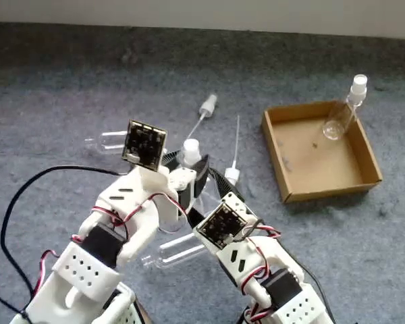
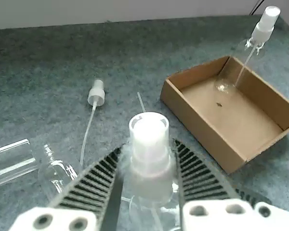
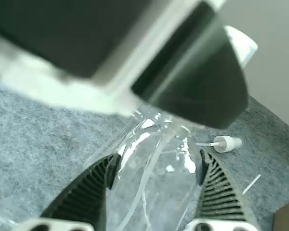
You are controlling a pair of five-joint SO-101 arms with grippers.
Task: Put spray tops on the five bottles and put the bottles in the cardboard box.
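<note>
A clear bottle (image 3: 151,187) stands upright between the two arms, with a white spray top (image 1: 191,150) on its neck. My left gripper (image 2: 148,151) is shut on that spray top (image 2: 148,139) from the side. Lower down, my right gripper (image 3: 154,168) is shut on the bottle's body. Both grippers meet near the table's middle, left (image 1: 187,164) above right (image 1: 208,185). The cardboard box (image 1: 281,152) lies to the right, and a topped bottle (image 1: 344,111) leans on its far corner. The box (image 2: 202,118) and that bottle (image 2: 253,43) also appear in the left wrist view.
Two loose spray tops with tubes lie on the grey felt, one farther back (image 1: 208,104) and one by the right gripper (image 1: 233,173). Uncapped bottles lie at the left (image 1: 104,142) and under the arms (image 1: 175,250). A black cable (image 1: 27,196) loops at the left.
</note>
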